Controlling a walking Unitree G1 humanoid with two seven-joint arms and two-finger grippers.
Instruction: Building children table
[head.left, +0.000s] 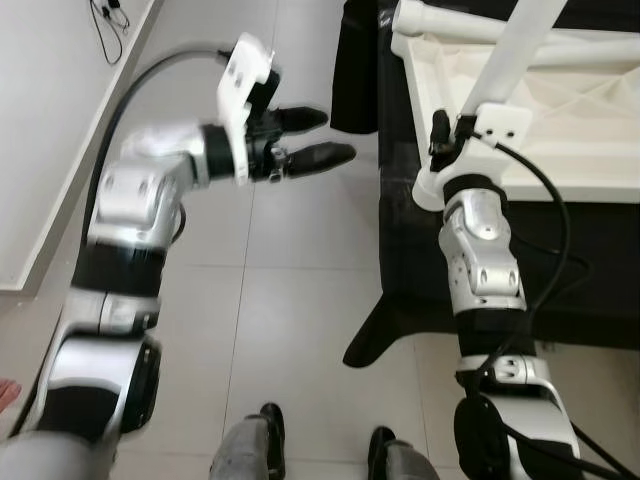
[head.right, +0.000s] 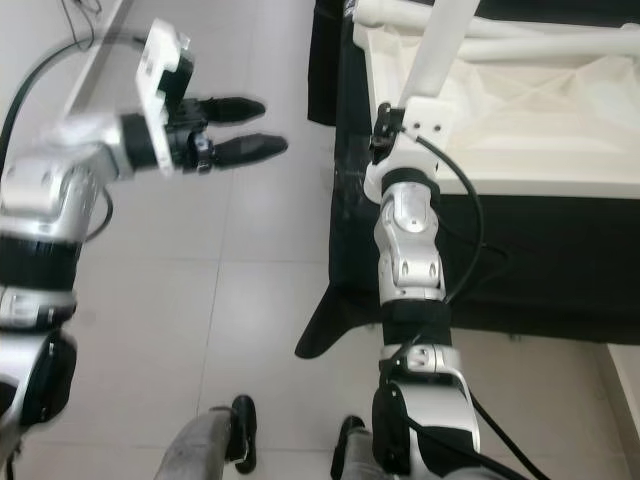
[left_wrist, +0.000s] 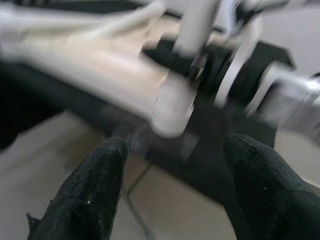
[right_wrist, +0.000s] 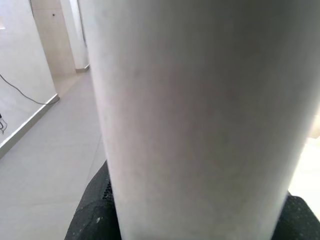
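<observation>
- Eye views: pale tiled floor (head.left: 290, 300), white wall (head.left: 40, 120) on my left with a black cable (head.left: 105, 25) hanging. Black cloth (head.left: 590, 270) covered the low surface on my right; the white table top (head.left: 560, 120) lay on it, underside up.
- My left gripper (head.left: 315, 138) hung over the floor, fingers apart, empty.
- My right gripper (head.left: 445, 135) clamped a white table leg (head.left: 515, 50) at the table top's near corner.
- Left wrist: blurred; fingers (left_wrist: 90, 195) spread, leg beyond.
- Right wrist: leg (right_wrist: 200, 115) close up, tiled floor and a doorway behind.

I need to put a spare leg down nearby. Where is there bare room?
The tiled floor between the left gripper and the black cloth is bare. The upturned tabletop is crowded: the right gripper holds a white leg there.
</observation>
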